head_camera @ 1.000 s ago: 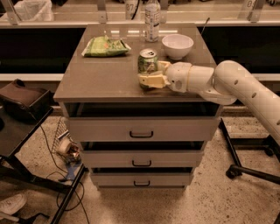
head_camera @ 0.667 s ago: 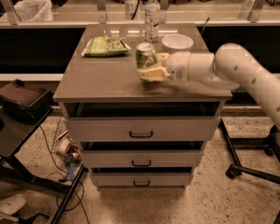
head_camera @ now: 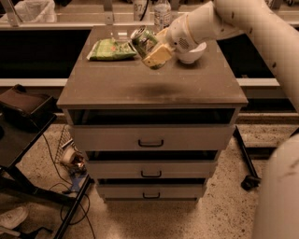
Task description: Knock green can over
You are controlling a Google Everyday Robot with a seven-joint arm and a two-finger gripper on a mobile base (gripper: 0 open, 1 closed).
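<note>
The claw (head_camera: 155,57) hangs over the front half of the worktop (head_camera: 140,88), covering the lower right side of the tilted green can (head_camera: 141,38). Right of the claw, the arm (head_camera: 224,16) hides most of a white bowl (head_camera: 194,56). Behind the claw, a bottle (head_camera: 162,14) is cropped by the top edge.

The green can (head_camera: 141,39) is shiny metal; the gripper (head_camera: 152,58), just beside it above the matt tabletop (head_camera: 140,88), looks like smooth plastic.

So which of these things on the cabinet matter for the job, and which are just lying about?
Job: green can, tilted; the arm's jaws, right against it above the cabinet top.
Lying about: snack bag, white bowl, bottle.
</note>
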